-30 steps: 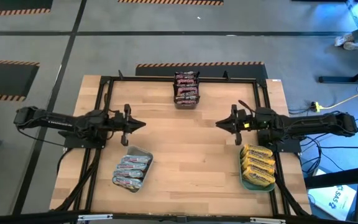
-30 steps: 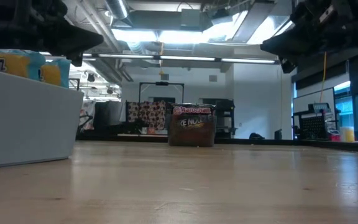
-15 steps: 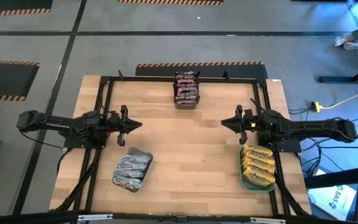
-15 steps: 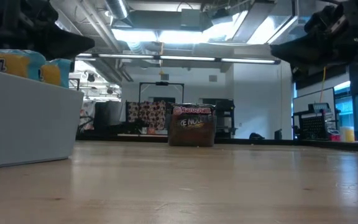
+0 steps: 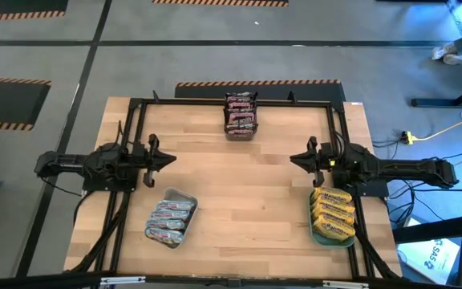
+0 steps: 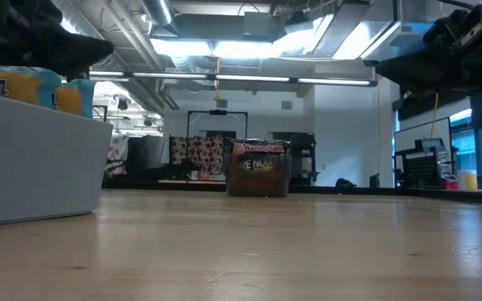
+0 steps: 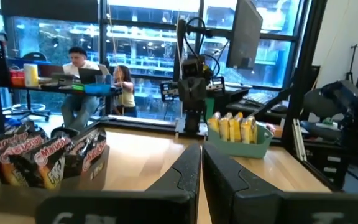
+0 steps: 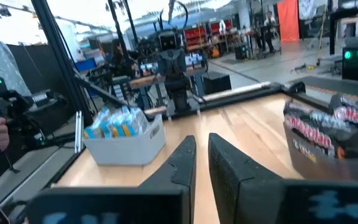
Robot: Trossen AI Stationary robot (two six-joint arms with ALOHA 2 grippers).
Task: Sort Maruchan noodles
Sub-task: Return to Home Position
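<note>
Left tool [image 5: 165,159], right tool [image 5: 297,158]: fingers together, empty, hang at wooden table [image 5: 239,189] sides; sorting looks done. Yellow crinkly noodle packets [image 5: 333,210] fill teal tray [image 5: 314,231]; pinkish-silver packets [image 5: 169,221] in grey tray [image 5: 188,197]; brown-maroon packets [image 5: 241,112] at far edge.

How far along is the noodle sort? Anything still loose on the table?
The sort looks done. Yellow packs fill the green bin, pale packs lie in the grey tray, and dark packs sit at the far edge. No loose packet shows on the table. The left gripper and right gripper hold nothing. Only parking the arms seems left.
</note>
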